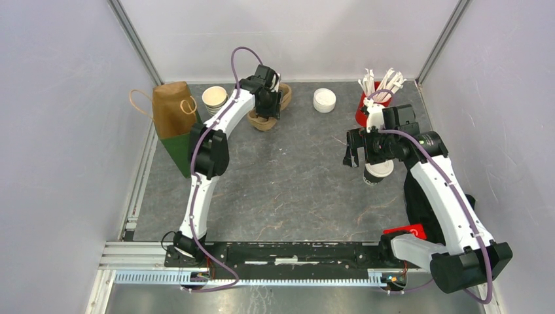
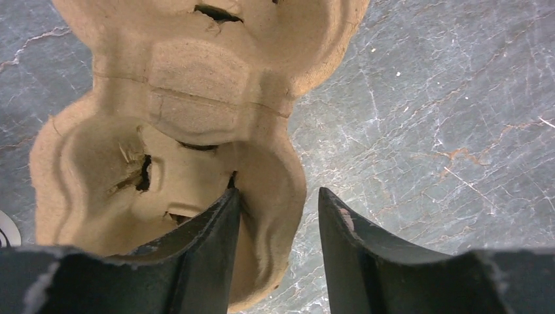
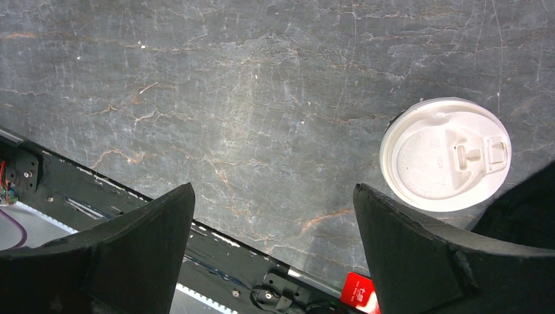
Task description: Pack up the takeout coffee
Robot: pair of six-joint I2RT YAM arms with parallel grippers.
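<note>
Your grey veined tabletop (image 1: 288, 176), pale walls (image 1: 59, 98) around, takeout coffee (image 3: 446, 154) upright right of centre, just beside your wide-spread right gripper (image 3: 273, 196), left gripper (image 2: 278, 196) part-spread astride the rim of the pulp carrier (image 2: 163, 131)

Both arms are white with black joints. The left arm (image 1: 198, 196) has a big round black joint in its middle. The right arm (image 1: 445, 190) has a big black block near its base. A thin purple cable (image 1: 233, 62) runs along the left arm, and a second purple cable (image 1: 458, 198) runs along the right one. The left gripper (image 2: 278, 196) has thick black jaws with rough, chipped edges. The right gripper (image 3: 273, 196) has wide black jaws shaped like wedges.
</note>
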